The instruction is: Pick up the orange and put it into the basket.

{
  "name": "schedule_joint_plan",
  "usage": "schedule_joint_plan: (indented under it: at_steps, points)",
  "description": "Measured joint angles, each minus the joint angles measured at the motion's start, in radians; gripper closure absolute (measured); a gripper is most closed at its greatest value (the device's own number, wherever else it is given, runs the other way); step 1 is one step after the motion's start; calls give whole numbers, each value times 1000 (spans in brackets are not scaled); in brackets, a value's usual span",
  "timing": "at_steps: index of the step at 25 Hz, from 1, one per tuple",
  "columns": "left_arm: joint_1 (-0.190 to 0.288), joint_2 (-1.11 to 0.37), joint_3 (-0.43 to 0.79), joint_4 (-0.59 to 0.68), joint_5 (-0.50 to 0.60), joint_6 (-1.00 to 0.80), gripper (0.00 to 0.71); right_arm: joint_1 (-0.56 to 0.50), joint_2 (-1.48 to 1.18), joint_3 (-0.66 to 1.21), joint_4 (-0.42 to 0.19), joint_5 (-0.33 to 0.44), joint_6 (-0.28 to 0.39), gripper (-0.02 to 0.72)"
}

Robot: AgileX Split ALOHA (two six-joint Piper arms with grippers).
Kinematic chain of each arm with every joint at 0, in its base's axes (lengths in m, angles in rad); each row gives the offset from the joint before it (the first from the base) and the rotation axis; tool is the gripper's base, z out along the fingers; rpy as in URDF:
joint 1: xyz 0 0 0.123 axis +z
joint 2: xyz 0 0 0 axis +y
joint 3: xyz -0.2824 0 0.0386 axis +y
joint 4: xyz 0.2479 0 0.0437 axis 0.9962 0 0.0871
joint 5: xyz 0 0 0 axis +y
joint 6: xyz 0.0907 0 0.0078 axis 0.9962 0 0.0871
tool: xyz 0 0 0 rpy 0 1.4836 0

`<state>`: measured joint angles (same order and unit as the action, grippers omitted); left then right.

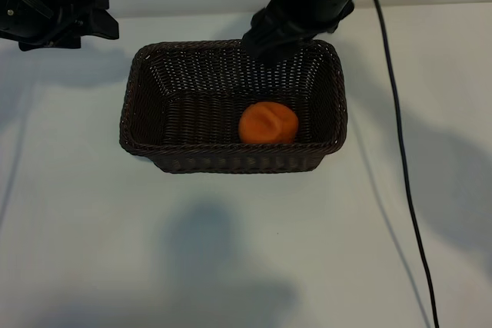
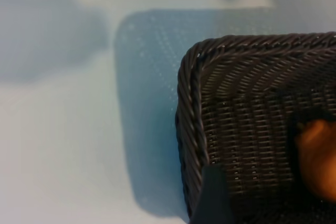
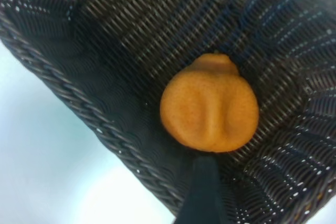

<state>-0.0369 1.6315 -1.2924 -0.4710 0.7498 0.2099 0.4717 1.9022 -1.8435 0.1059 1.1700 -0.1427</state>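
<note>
The orange (image 1: pixel 267 123) lies on the floor of the dark woven basket (image 1: pixel 231 160), right of its middle and near the front wall, with nothing touching it. My right gripper (image 1: pixel 280 40) hangs over the basket's back rim, open and empty. In the right wrist view the orange (image 3: pixel 210 109) rests on the weave, just beyond one of that gripper's fingers (image 3: pixel 202 192). My left gripper (image 1: pixel 108 13) is parked at the far left, open, apart from the basket. Its wrist view shows a basket corner (image 2: pixel 189 103) and a sliver of the orange (image 2: pixel 317 158).
A black cable (image 1: pixel 400 151) runs down the white table to the right of the basket. White tabletop surrounds the basket on all sides, with arm shadows on the front part.
</note>
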Motion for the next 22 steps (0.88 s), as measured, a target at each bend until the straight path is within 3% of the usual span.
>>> schedule_joint_plan:
  at_steps: [7,16,22]
  points:
    - [-1,0,0,-99,29,98,120,0,-6,0,33,21,-42,132]
    - [-40,0,0,-125,32,147,121,0,-3,0,40,23,-28,146]
    - [-43,0,0,-127,31,147,121,0,-3,0,40,31,-11,117]
